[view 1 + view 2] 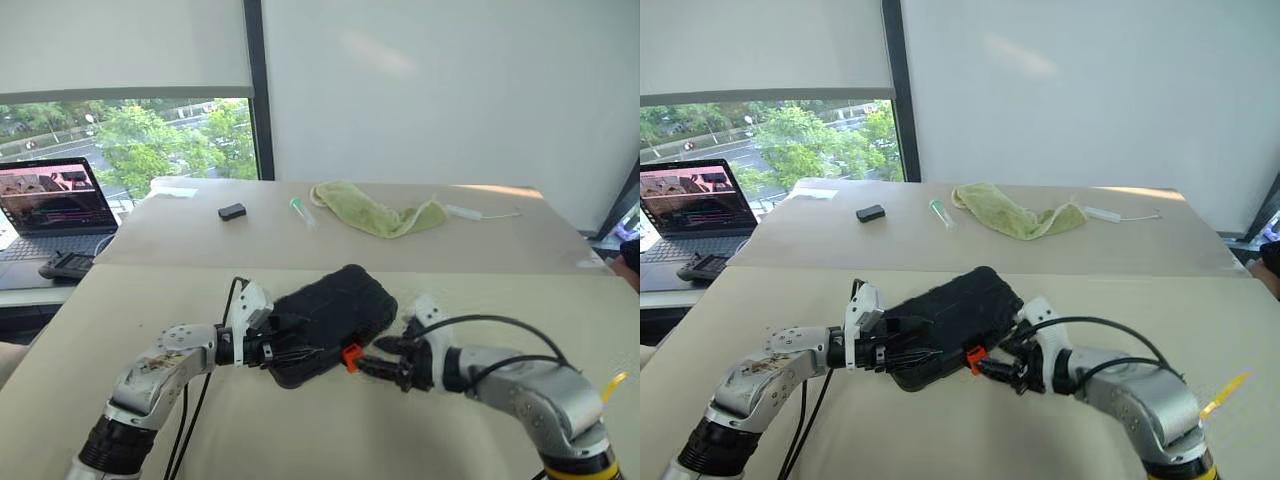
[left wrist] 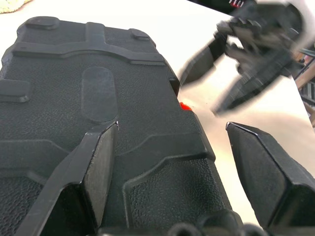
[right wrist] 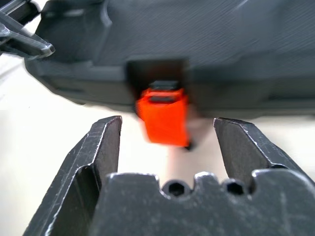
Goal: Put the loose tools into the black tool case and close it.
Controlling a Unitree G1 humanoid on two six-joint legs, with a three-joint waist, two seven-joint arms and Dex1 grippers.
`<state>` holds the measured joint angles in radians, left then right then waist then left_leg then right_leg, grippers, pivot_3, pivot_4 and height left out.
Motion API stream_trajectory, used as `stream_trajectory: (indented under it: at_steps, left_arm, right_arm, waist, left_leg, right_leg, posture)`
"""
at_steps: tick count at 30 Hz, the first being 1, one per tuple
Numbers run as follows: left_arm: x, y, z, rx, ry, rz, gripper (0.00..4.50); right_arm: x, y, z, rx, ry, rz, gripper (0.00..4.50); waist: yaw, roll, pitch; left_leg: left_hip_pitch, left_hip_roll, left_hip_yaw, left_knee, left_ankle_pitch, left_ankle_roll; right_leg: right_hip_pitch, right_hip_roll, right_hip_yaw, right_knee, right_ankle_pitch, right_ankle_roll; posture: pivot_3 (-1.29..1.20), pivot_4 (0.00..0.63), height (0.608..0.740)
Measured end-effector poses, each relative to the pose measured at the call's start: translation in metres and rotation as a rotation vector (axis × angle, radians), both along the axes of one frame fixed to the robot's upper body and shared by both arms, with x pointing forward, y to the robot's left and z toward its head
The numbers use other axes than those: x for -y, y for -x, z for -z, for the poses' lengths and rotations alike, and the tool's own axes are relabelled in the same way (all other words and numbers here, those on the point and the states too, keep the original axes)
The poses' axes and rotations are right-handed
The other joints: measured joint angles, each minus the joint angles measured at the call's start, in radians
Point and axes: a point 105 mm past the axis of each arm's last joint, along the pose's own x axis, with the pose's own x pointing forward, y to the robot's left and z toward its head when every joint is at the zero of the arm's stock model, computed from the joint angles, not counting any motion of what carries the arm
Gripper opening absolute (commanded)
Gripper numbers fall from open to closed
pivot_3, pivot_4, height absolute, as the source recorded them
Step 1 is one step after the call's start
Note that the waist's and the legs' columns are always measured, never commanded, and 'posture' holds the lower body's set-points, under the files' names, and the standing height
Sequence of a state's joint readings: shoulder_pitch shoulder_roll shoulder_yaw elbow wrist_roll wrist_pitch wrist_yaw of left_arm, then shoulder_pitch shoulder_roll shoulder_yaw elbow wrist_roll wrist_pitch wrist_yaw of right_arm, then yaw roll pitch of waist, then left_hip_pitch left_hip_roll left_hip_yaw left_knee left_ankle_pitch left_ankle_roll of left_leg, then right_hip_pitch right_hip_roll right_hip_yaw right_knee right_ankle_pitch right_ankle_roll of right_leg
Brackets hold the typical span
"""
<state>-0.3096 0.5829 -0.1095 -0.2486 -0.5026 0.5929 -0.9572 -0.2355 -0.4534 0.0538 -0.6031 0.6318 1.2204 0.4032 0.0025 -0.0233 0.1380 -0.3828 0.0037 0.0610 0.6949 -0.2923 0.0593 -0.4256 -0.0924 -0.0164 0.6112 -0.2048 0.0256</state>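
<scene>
Case (image 1: 330, 320) lies shut on the counter (image 1: 330, 430) between both arms in the head views, orange latch (image 1: 351, 356) facing the right gripper (image 1: 385, 358). Left wrist view: left gripper (image 2: 167, 147) spread wide, one finger on the lid, bracing it. Right wrist view: right gripper open, latch between its fingers, hanging unfastened. Best to keep the lid pressed, then push the latch flat squarely.

Daylight enters through the window (image 1: 130, 140) at the upper left of the head views, bright and somewhat washed out there, leaving the white wall (image 1: 450, 90) evenly lit with a soft pale patch near the top. Shadows on the table (image 1: 330, 430) are faint and diffuse. In the wrist views the orange latch (image 3: 162, 115) is blurred, and the right gripper (image 2: 221, 88) is smeared at upper right.
</scene>
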Motion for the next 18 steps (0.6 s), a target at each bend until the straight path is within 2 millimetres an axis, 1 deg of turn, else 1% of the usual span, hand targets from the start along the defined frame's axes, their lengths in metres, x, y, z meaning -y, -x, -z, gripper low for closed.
stream_trajectory:
  at_steps: [5, 8, 10, 11, 12, 18]
  left_arm:
    - [0.0015, 0.0007, 0.0, 0.005, -0.008, 0.012, 3.75]
    - [0.0012, 0.001, 0.0001, 0.011, -0.017, 0.017, 3.75]
    - [0.0016, 0.001, 0.0003, 0.014, -0.018, 0.018, 3.75]
    - [0.0018, 0.0011, 0.0003, 0.014, -0.018, 0.019, 3.75]
    - [0.0018, 0.0011, 0.0003, 0.014, -0.018, 0.019, 3.75]
    - [0.0011, 0.001, 0.0002, 0.016, -0.021, 0.018, 3.75]
  right_arm:
    - [-0.0008, -0.0055, 0.0043, 0.015, 0.029, 0.068, 3.54]
    - [-0.0021, -0.0058, 0.0073, 0.015, 0.049, 0.074, 3.54]
    - [-0.0037, -0.0051, 0.0096, 0.012, 0.061, 0.071, 3.03]
    - [-0.0037, -0.0051, 0.0097, 0.013, 0.062, 0.071, 2.89]
    - [-0.0036, -0.0051, 0.0098, 0.012, 0.062, 0.071, 2.57]
    - [-0.0034, -0.0017, 0.0114, 0.01, 0.069, 0.065, 2.57]
  waist:
    - [0.001, 0.0, 0.0]
    - [0.001, 0.0, 0.0]
    - [0.001, 0.0, 0.0]
    - [0.001, 0.0, 0.0]
    - [0.001, 0.0, 0.0]
    - [0.0, 0.0, 0.0]
  left_leg:
    - [0.0, 0.0, 0.0, 0.0, 0.0, 0.0]
    - [0.0, -0.001, 0.0, 0.0, 0.0, 0.0]
    - [0.0, -0.001, 0.0, 0.0, 0.0, 0.0]
    - [0.0, -0.001, 0.0, 0.0, 0.0, 0.0]
    - [0.0, -0.001, 0.0, 0.0, 0.0, 0.0]
    - [0.0, -0.001, 0.0, 0.0, 0.0, 0.0]
  right_leg:
    - [0.0, 0.0, 0.0, 0.0, 0.0, 0.0]
    - [0.0, 0.0, -0.001, 0.0, 0.0, 0.0]
    - [0.0, 0.0, -0.001, 0.0, 0.0, 0.0]
    - [0.0, 0.0, -0.001, 0.0, 0.0, 0.0]
    - [0.0, 0.0, -0.001, 0.0, 0.0, 0.0]
    - [0.0, 0.001, -0.001, 0.0, 0.0, 0.0]
  posture:
    - [0.0, 0.15, 0.74]
    - [0.0, 0.15, 0.74]
    - [0.0, 0.15, 0.74]
    - [0.0, 0.15, 0.74]
    - [0.0, 0.15, 0.74]
    - [0.0, 0.15, 0.74]
